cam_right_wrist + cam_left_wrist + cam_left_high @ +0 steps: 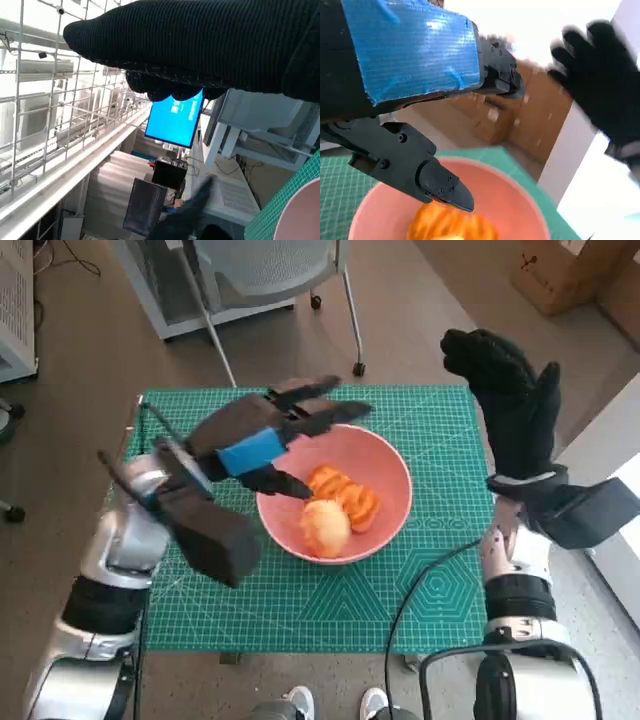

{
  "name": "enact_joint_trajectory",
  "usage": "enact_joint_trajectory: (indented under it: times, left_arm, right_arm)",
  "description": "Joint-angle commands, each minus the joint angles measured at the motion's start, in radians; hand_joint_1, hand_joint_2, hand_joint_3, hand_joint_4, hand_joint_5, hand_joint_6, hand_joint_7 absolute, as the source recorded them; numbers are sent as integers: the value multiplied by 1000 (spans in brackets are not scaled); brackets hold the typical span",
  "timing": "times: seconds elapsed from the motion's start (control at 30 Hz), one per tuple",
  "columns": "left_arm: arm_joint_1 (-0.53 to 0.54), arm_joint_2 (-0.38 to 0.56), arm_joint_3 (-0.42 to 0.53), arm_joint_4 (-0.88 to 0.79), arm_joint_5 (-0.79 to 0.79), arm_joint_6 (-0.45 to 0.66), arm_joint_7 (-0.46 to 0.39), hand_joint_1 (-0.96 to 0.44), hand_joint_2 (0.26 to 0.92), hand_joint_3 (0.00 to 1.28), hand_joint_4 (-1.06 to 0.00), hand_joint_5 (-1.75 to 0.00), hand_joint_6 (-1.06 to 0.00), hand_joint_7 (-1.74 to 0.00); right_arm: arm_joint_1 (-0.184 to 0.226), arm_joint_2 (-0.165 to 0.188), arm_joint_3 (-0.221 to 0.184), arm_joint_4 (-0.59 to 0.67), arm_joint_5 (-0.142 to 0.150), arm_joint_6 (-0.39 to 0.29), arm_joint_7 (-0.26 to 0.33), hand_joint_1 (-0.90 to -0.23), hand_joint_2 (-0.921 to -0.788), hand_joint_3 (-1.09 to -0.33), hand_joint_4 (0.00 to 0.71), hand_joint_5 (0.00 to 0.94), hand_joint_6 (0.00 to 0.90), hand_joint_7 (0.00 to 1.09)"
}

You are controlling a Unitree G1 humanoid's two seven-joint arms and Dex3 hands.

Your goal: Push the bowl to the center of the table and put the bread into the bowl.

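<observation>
- Now the pink bowl (pixel 385 480) sits near the middle of the green cutting mat (pixel 440 580) that covers the table, with the bread (pixel 345 495), an orange segmented piece and a paler round piece, lying inside it.
- The left hand (pixel 262 445), black with blue tape across its back, hovers over the bowl's far-left rim with its fingers spread apart and nothing between them.
- In the left wrist view, one black fingertip (pixel 445 190) hangs just above the bread (pixel 447 225) in the bowl (pixel 520 200), without clearly touching it.
- The right hand (pixel 515 405), in the black knitted glove, is raised at the table's right edge, well apart from the bowl, fingers extended upward and holding nothing.
- A grey chair (pixel 270 270) stands on the floor beyond the table.
- A cardboard box (pixel 565 270) lies at the far right.
- The right wrist view shows the glove (pixel 200 45) above a blue screen (pixel 175 120).
</observation>
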Motion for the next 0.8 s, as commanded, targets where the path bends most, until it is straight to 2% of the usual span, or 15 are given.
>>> enact_joint_trajectory:
  times: [0.03, 0.17, 0.23, 0.33, 0.4, 0.53, 0.8]
  left_arm:
    - [27, 10, 100, 9, -157, -54, -7, -327, 757, 3, -176, -4, -271, -212]
    - [36, -20, 184, 10, -343, -42, -40, -328, 768, 8, -168, -1, -257, -239]
    - [42, -44, 218, -16, -435, -5, -48, -317, 776, 11, -160, -3, -137, -467]
    - [51, -77, 264, -31, -552, 21, -54, -319, 793, 22, -150, -1, -44, -638]
    - [61, -100, 295, -21, -623, 29, -62, -353, 808, 32, -149, -2, -22, -675]
    - [85, -131, 347, -10, -716, 38, -70, -412, 825, 34, -174, -13, -38, -681]
    - [115, -121, 379, -25, -739, 44, -89, -451, 840, 18, -187, -10, -92, -618]
  right_arm:
    - [3, -7, 3, 7, -5, 15, -7, -553, -921, -580, 365, 5, 507, 8]
    - [-7, -12, 4, 8, -10, 14, -12, -552, -921, -580, 365, 4, 511, 9]
    - [-12, -14, 5, 8, -15, 10, -18, -547, -921, -581, 366, 4, 514, 10]
    - [-19, -16, 9, 8, -24, 6, -29, -543, -921, -582, 368, 4, 517, 11]
    - [-23, -16, 13, 6, -30, 3, -37, -546, -921, -585, 366, 3, 517, 11]
    - [-31, -15, 19, 7, -36, 3, -46, -555, -921, -591, 365, 2, 519, 11]
    - [-31, -8, 28, -5, -33, 17, -43, -561, -921, -593, 366, 2, 522, 10]
